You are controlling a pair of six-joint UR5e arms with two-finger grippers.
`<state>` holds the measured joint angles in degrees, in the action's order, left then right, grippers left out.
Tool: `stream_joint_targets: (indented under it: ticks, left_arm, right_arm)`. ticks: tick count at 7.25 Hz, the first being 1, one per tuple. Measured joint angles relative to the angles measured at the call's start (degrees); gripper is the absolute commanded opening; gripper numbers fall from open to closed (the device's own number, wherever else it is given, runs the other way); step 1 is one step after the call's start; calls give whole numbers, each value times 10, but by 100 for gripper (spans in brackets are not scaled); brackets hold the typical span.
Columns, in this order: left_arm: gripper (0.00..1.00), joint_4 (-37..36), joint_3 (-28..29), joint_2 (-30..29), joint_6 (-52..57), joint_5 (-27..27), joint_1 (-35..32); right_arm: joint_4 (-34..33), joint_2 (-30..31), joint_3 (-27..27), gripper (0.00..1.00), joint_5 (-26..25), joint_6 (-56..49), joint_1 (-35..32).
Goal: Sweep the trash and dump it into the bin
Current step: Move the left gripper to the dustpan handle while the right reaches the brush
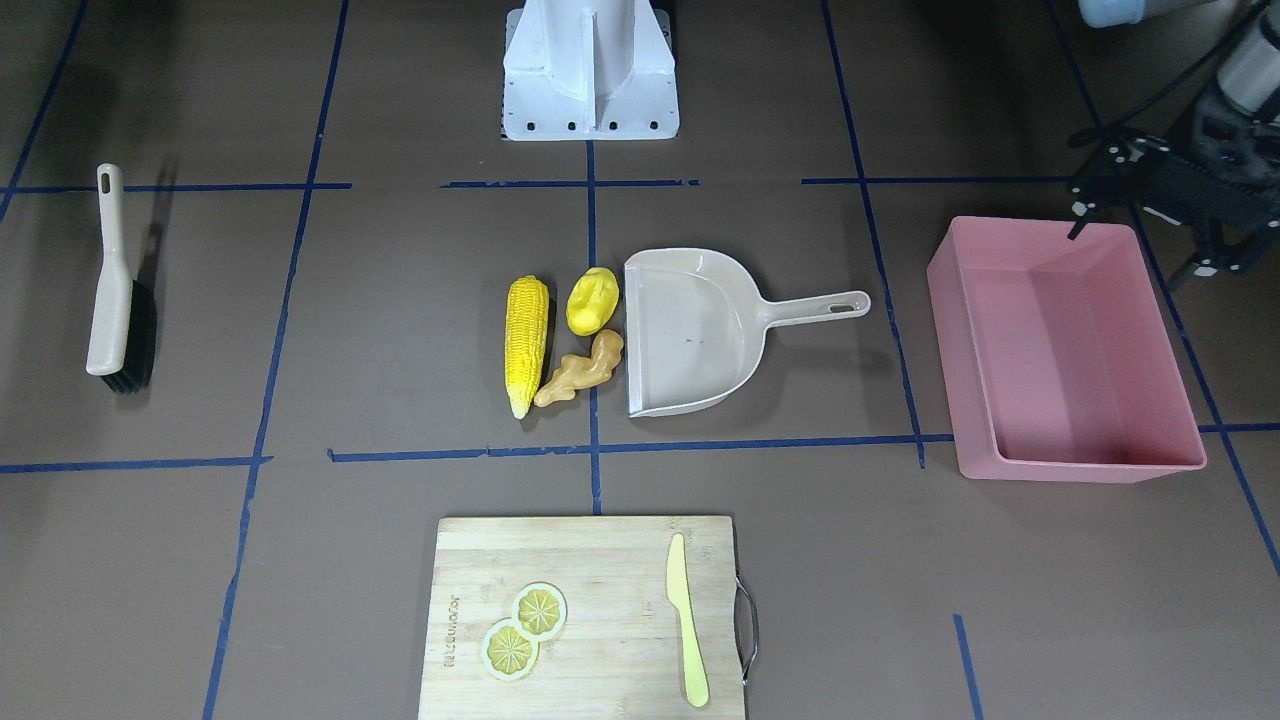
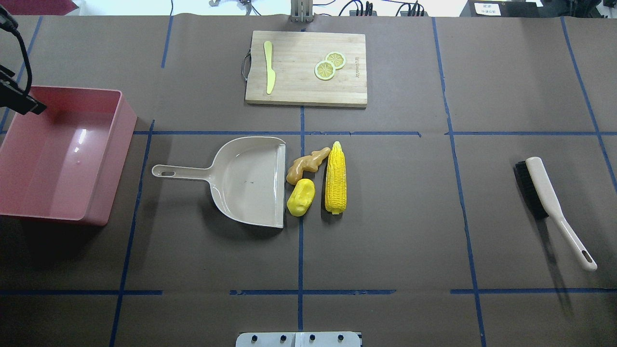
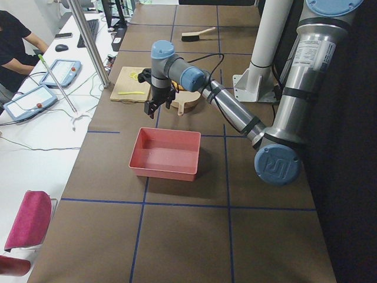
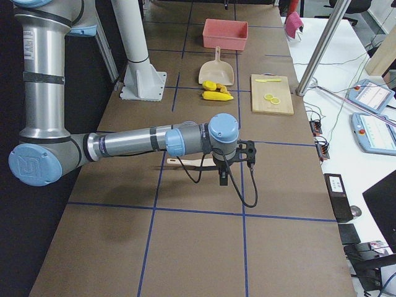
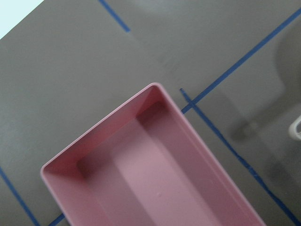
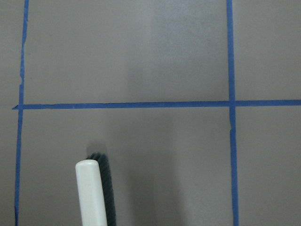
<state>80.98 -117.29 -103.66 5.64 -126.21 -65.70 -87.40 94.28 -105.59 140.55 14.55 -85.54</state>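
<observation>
The trash lies mid-table in a cluster: a yellow corn cob (image 1: pixel 526 345) (image 2: pixel 335 177), a rounded yellow lump (image 1: pixel 592 301) (image 2: pixel 301 197) and a tan ginger root (image 1: pixel 582 370) (image 2: pixel 306 165). All three lie just off the open mouth of the beige dustpan (image 1: pixel 695 330) (image 2: pixel 250 178). The pink bin (image 1: pixel 1080 468) (image 2: pixel 123 144) (image 5: pixel 141 165) is empty. My left gripper (image 1: pixel 1140 250) hovers open and empty over the bin's far corner. My right gripper (image 4: pixel 223 176) hangs above the brush (image 1: pixel 115 290) (image 2: pixel 549 197) (image 6: pixel 91 193); I cannot tell whether it is open or shut.
A wooden cutting board (image 1: pixel 600 580) (image 2: pixel 299 91) at the operators' edge holds two lemon slices (image 1: pixel 525 630) and a pale yellow-green knife (image 1: pixel 686 620). The robot's white base (image 1: pixel 590 70) stands at the table's robot side. Blue tape lines grid the brown table.
</observation>
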Motion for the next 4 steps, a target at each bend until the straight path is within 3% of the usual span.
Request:
stream_joint_targets:
  ticks: [2, 4]
  left_arm:
    - [100, 1, 4, -19, -9, -1, 67]
    - [100, 10, 2, -31, 20, -3, 87]
  right_arm:
    - [57, 11, -29, 100, -23, 141, 72]
    - [117, 46, -53, 100, -58, 218, 149]
